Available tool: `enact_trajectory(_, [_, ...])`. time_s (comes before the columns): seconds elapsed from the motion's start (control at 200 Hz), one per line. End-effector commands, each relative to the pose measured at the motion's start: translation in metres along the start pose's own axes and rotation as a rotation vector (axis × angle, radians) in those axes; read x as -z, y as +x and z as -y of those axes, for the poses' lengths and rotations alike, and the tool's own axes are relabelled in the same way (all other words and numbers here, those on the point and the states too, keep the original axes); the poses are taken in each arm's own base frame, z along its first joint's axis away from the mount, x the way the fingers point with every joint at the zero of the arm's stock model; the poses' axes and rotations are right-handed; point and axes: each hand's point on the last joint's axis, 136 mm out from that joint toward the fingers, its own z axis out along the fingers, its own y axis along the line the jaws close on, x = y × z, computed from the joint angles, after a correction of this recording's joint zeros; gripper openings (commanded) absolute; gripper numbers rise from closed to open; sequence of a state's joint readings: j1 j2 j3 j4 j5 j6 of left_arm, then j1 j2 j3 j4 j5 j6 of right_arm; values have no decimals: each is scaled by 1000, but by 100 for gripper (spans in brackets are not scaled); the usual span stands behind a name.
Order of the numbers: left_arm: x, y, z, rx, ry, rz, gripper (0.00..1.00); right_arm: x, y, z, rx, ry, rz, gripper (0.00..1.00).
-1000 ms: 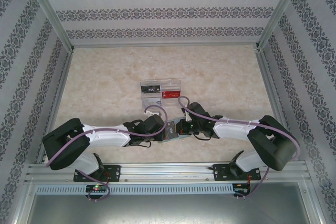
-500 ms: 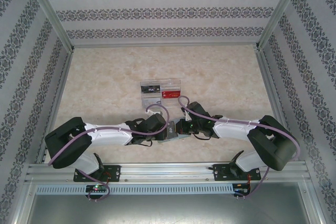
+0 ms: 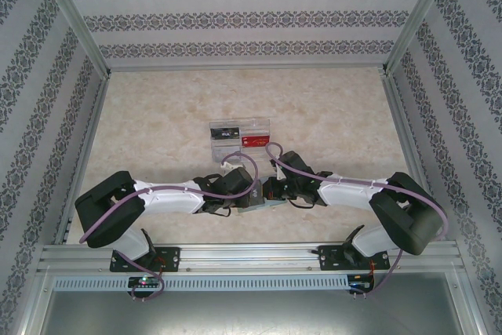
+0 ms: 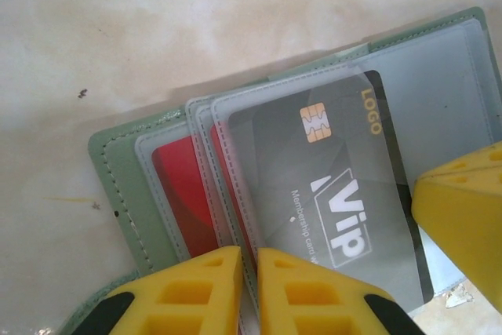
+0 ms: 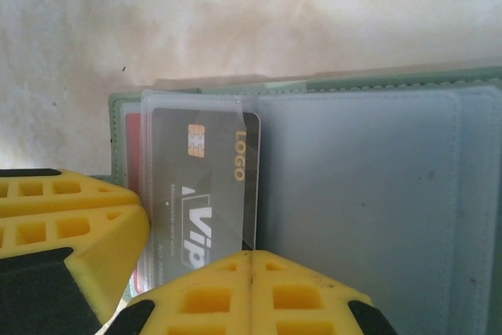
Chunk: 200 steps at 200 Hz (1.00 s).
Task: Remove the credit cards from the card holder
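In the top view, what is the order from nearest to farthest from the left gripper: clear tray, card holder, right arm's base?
1. card holder, right at the left gripper.
2. clear tray, behind it, mid-table.
3. right arm's base, near edge, right side.

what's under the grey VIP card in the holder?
Red cards in the card holder's clear sleeves; just their left strips show beside the VIP card. Their remaining faces are covered, so further cards can't be told.

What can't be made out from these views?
- Top external: left hand and right hand cover most of the card holder.
- Left wrist: left hand covers the sleeves' ends; card or sleeve pinched, unclear.
- Left wrist: sleeves overlap the red cards; count unclear.
- Right wrist: right hand hides holder's lower edge.
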<state>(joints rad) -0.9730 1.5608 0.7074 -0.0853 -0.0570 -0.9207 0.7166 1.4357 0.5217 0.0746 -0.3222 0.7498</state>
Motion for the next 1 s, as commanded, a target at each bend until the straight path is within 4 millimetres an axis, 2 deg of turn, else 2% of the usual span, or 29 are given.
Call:
enact_trajectory(0.0, [-6, 19, -35, -11, -133, -74, 14, 4, -3, 9, 11, 30, 15, 0])
enact_trajectory(0.3, [-7, 19, -33, -13, -131, -78, 9, 7, -2, 14, -3, 24, 17, 0])
enact_trajectory(0.36, [-7, 18, -32, -14, -131, -80, 8, 7, -3, 9, 4, -3, 18, 13])
enact_trajectory(0.425, [-8, 19, -32, -14, -131, -84, 8, 7, -5, 5, 8, -21, 25, 18])
enact_trajectory(0.53, [-9, 20, -31, -15, -130, -88, 5, 8, -8, 2, 14, -30, 33, 22])
enact_trajectory(0.764, [-8, 18, -29, -18, -126, -87, 5, 4, -10, -3, 24, -52, 25, 22])
enact_trajectory(0.994, [-8, 19, -29, -17, -125, -90, 5, -4, -7, 3, 10, -41, 3, 22])
